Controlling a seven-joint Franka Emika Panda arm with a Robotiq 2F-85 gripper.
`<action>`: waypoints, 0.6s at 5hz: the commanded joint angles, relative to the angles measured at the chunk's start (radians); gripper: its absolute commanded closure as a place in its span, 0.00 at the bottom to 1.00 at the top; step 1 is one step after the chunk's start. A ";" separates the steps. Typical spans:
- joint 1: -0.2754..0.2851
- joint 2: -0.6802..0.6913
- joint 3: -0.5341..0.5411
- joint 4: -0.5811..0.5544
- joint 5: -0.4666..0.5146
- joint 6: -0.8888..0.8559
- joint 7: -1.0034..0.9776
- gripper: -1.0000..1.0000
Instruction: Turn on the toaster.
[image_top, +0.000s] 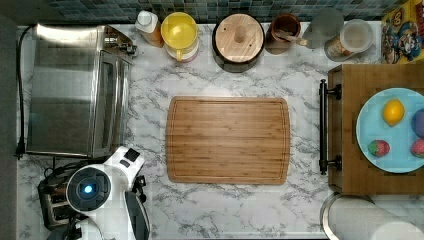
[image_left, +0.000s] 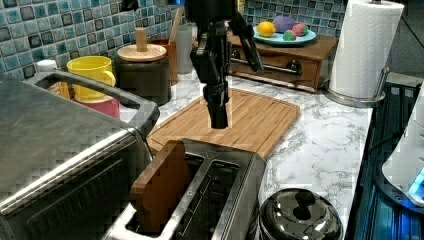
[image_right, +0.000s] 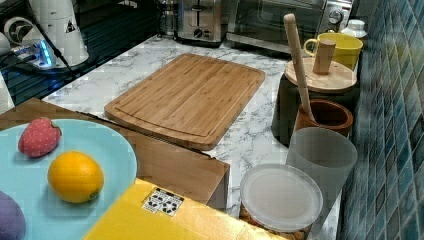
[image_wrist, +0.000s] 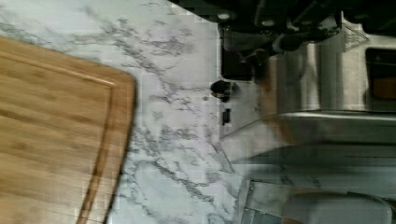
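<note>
The toaster (image_left: 227, 175) is a small steel box in the foreground of the left view, with a brown slice of bread (image_left: 160, 187) standing in one of its two slots. My gripper (image_left: 218, 122) hangs shut and points down, just past the toaster's far end and slightly above its top, holding nothing. In the wrist view the toaster's end face (image_wrist: 243, 100) lies right below the gripper, with a black knob (image_wrist: 220, 88) on it. In the top view my arm (image_top: 90, 189) covers most of the toaster (image_top: 50, 207). The right view shows the toaster (image_right: 200, 20) at the far end of the counter.
A large steel toaster oven (image_top: 75, 90) stands close beside the toaster. A bamboo cutting board (image_top: 227, 140) fills the counter's middle. A black lidded pot (image_left: 295, 215) sits by the toaster. Jars and a yellow mug (image_top: 179, 31) line the tiled wall. A paper towel roll (image_left: 365, 45) stands far off.
</note>
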 joint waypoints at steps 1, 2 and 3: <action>0.011 0.086 0.015 0.042 -0.014 -0.038 0.046 1.00; 0.011 0.057 0.006 0.015 0.051 -0.003 0.006 1.00; 0.030 0.073 0.018 0.013 0.065 0.021 -0.008 1.00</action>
